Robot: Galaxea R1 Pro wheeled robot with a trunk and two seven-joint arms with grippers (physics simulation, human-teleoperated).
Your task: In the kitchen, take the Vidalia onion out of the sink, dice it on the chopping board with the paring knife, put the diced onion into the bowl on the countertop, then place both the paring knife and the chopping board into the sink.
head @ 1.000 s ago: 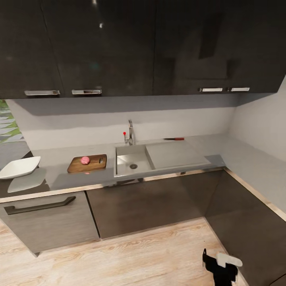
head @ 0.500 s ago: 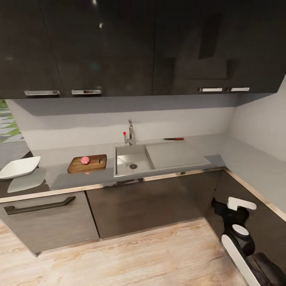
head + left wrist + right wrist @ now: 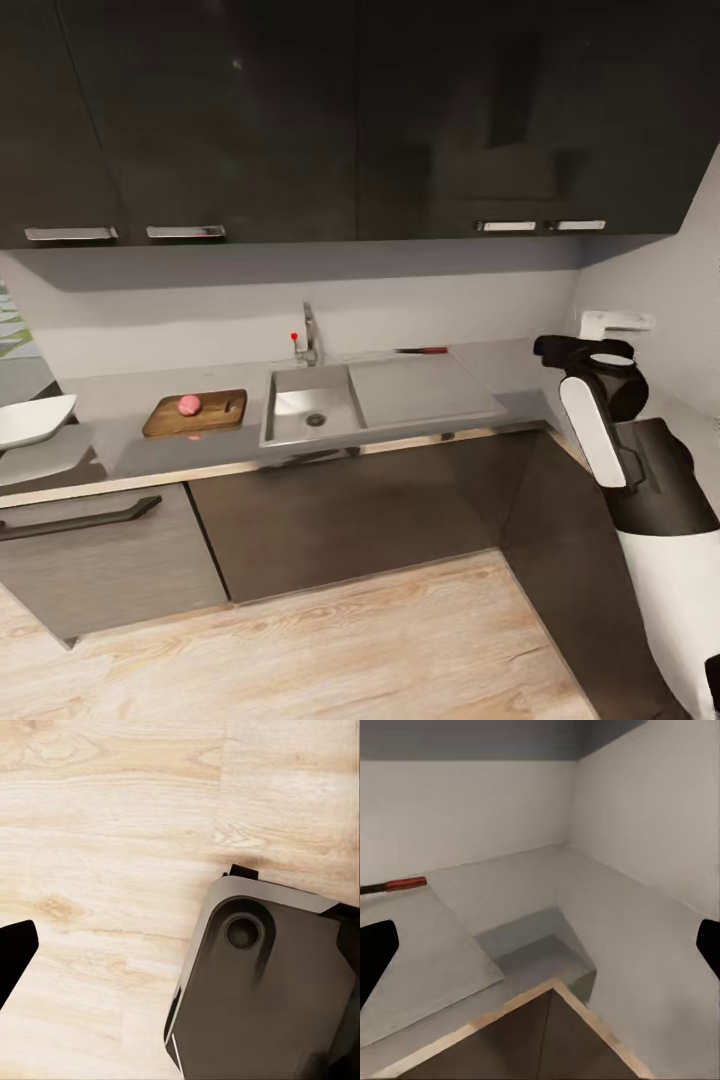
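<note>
The counter (image 3: 120, 455) runs along the back wall and turns a corner at the right, under a row of dark wall cupboards (image 3: 250, 120). On it, left of the sink (image 3: 305, 405), lies the chopping board (image 3: 195, 414), and the Vidalia onion (image 3: 189, 404) sits on the board toward its left half, whole and pink-red. The sink's basin is beside the board's right end, with the flat drainboard (image 3: 420, 388) stretching right from it and the chrome tap (image 3: 309, 335) standing behind the basin, a tiny red knob (image 3: 294, 336) just beside it. The paring knife (image 3: 421, 350) lies on the counter behind the drainboard, close to the back wall, red handle to the right (in the right wrist view the handle (image 3: 401, 883) lies at the far edge of the drainboard). The bowl (image 3: 30, 420) rests at the far left of the counter, partly cut off by the head view's edge. The right arm (image 3: 600, 420) is raised at the right, its white fingers (image 3: 615, 322) up near the corner wall, well apart from the knife; the right wrist view has a dark fingertip at each side edge with wide bare counter between them, so they are spread and hold nothing. The left wrist view looks down at pale wooden floor (image 3: 112, 832) and the robot's dark base (image 3: 262, 1005); one dark fingertip (image 3: 13, 956) shows, too little to judge the left fingers' state.
</note>
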